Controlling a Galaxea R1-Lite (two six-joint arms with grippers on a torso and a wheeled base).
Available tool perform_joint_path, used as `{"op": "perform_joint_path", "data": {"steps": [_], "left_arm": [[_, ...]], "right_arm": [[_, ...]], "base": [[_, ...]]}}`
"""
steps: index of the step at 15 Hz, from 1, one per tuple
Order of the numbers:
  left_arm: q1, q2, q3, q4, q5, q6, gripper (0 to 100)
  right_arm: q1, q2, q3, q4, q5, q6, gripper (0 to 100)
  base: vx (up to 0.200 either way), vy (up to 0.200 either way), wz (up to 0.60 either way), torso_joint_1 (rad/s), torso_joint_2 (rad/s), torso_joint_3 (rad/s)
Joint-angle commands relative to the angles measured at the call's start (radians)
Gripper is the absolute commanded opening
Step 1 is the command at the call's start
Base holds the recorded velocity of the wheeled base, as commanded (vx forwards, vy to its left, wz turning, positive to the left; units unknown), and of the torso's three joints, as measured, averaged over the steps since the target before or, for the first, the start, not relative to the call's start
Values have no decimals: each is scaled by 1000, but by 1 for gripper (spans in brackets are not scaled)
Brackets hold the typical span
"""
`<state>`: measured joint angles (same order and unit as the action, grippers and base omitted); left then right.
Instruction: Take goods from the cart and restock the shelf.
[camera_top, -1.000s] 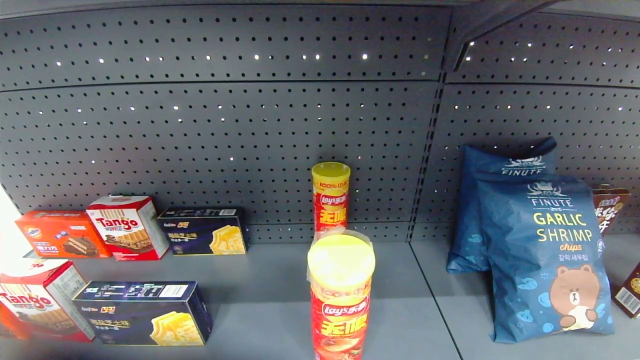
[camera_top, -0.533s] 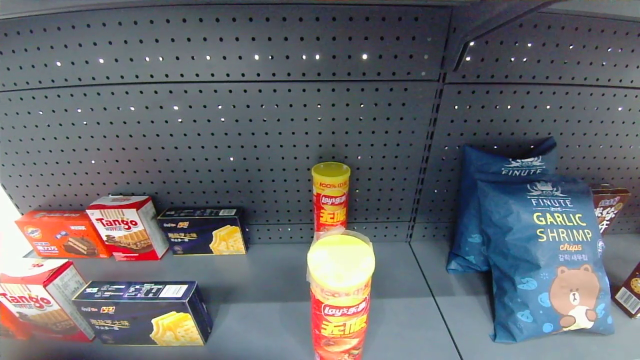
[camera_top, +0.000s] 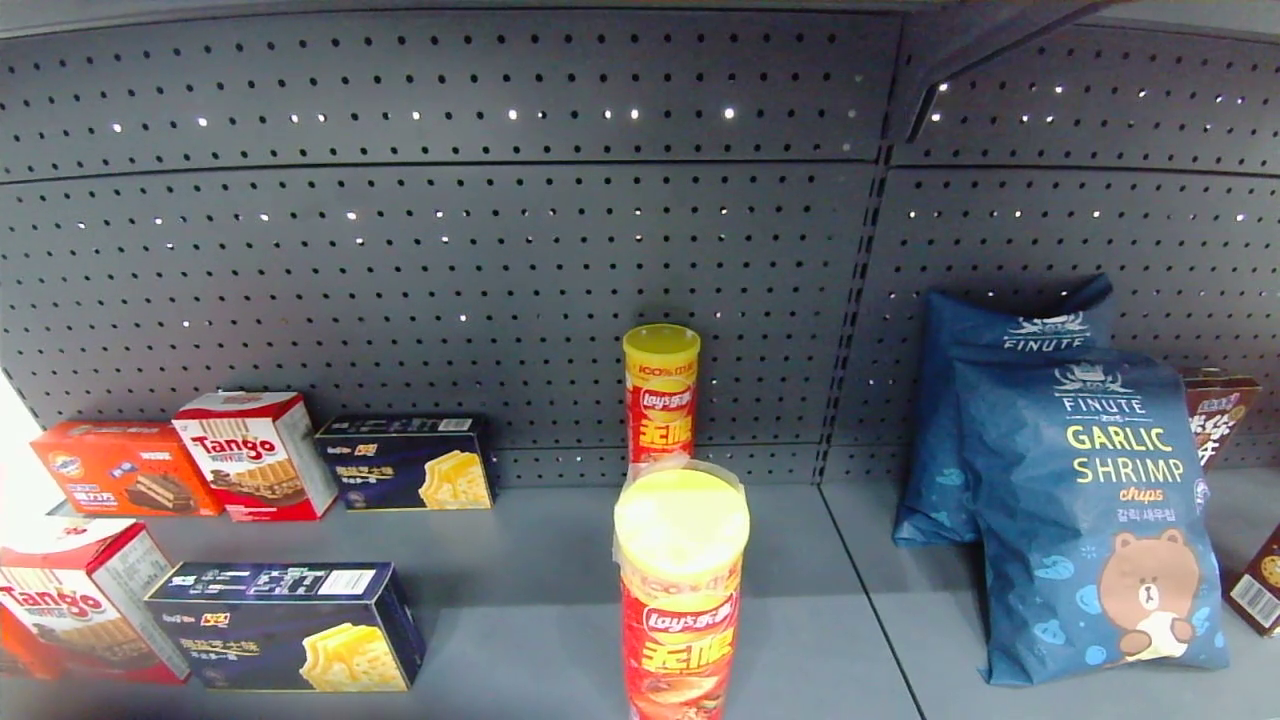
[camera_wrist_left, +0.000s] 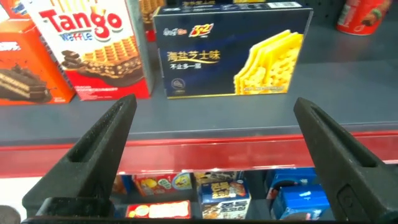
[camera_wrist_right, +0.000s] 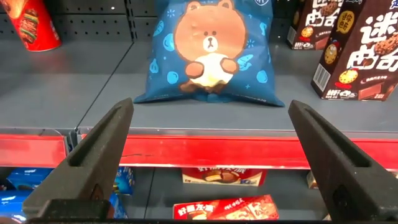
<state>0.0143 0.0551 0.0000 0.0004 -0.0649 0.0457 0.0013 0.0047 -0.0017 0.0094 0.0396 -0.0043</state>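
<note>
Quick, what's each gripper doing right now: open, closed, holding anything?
Left gripper: open, holding nothing.
Right gripper: open, holding nothing.

Red can (camera_top: 680, 625) with yellow lid (camera_top: 682, 520), blue bear-printed bag (camera_top: 1090, 520), grey shelf (camera_top: 520, 560).

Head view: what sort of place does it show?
Probably a shop aisle, real or mock: a pegboard-backed shelf holds snack boxes, chip cans and chip bags, and a red rail runs along its edge.
</note>
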Motion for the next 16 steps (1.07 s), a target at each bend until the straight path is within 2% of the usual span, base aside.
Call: {"op": "perform_joint_path", "data": {"steps": [1,5,6,13,15,16], "left_arm": [[-17,-54,0,4,-16,17,100],[-17,-55,0,1,-16,14,100],[-17,-55,0,1,-12,5,100],[-19,-55,0,1,-15,11,100],[-19,-55,0,0,-10,2,100],[-19,-55,0,0,-13,13,100]], "right_arm": [[0,3,0,0,0,0,100],[0,1,0,0,0,0,100],[0,3,0,0,0,0,100],[0,3,0,0,0,0,100],[0,3,0,0,0,0,100],[0,3,0,0,2,0,100]], "base": [[0,0,0,0,0,0],[0,0,0,0,0,0],[0,0,0,0,0,0],[0,0,0,0,0,0],[0,0,0,0,0,0],[0,0,0,0,0,0]]}}
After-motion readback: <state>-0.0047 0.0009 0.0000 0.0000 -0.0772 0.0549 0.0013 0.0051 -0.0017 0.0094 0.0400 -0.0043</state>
